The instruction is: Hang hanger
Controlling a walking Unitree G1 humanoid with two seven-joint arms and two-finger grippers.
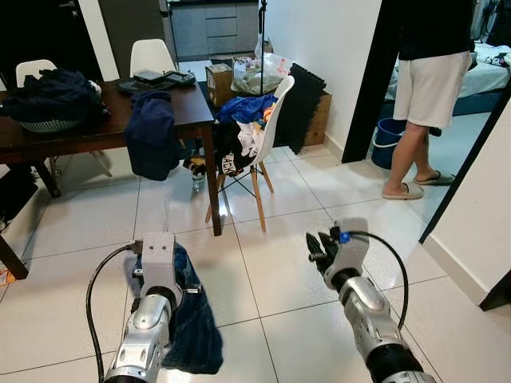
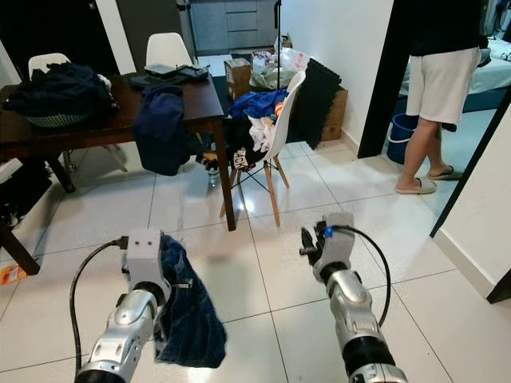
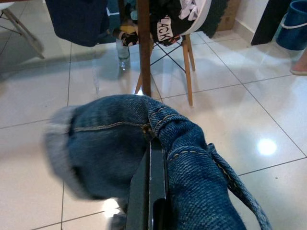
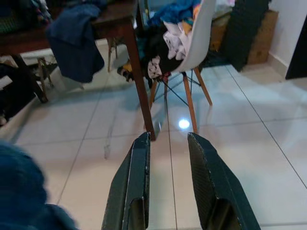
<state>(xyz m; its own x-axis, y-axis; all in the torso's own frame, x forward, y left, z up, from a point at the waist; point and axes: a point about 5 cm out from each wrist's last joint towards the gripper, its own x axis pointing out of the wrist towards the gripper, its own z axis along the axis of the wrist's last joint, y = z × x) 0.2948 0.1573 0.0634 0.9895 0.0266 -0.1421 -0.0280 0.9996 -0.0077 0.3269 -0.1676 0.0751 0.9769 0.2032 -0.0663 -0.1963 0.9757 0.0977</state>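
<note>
My left gripper is closed on a blue denim garment, which hangs from it above the white tiled floor; in the left wrist view the two black fingers lie pressed together with folds of stitched denim bunched over them. My right gripper is held out in front of me with its fingers apart and nothing between them.

No hanger can be made out on the garment: the denim wraps the point where I grip it, so whether a hook lies inside that bundle I cannot tell. Neither a rail nor a rod for hanging is to be seen.

Ahead stand a dark brown wooden table with a navy cloth draped over its edge and a heap of dark clothes in a pale basket, and, beside the table's corner leg, a white moulded chair on wooden legs piled with blue, white and black clothing. A person in pale shorts and slippers stands in the doorway on my right, near a blue bucket.

I judge the task to be at the carrying stage: the garment is in hand, while finding a place to hang it, and the hanging itself, are left.

White lettering on a black garment on the chair appears to end in "ACK" in the left wrist view; other writing is too small to read.
</note>
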